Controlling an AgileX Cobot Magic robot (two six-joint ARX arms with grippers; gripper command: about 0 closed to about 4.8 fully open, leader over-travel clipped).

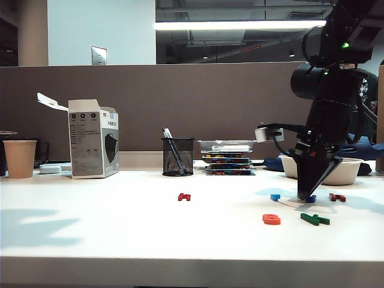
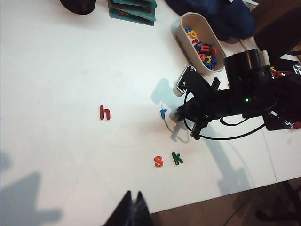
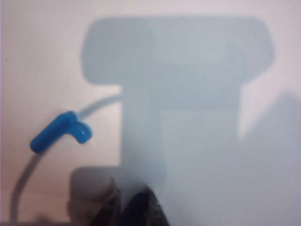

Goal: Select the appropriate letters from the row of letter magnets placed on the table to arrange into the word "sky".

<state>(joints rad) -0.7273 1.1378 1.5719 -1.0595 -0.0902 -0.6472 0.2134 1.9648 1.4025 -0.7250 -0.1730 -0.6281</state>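
Note:
My right gripper (image 1: 307, 195) points down at the table (image 1: 120, 228), its fingers closed in on the dark blue letter (image 1: 311, 198). In the right wrist view that letter (image 3: 138, 208) is a dark blur between the fingertips. The light-blue letter (image 1: 275, 196) (image 3: 61, 131) lies just beside it, and a red letter (image 1: 337, 197) lies on the other side. Nearer the front edge, the orange-red s (image 1: 271, 219) (image 2: 158, 161) and green k (image 1: 315, 219) (image 2: 177, 158) lie side by side. My left gripper (image 2: 133, 194) is shut and empty, held high over the front edge.
A dark-red h (image 1: 184, 197) lies alone mid-table. Along the back stand a paper cup (image 1: 20, 158), an open carton (image 1: 93, 139), a mesh pen holder (image 1: 177, 156), stacked trays (image 1: 227, 157) and a white tub of spare letters (image 2: 200, 42).

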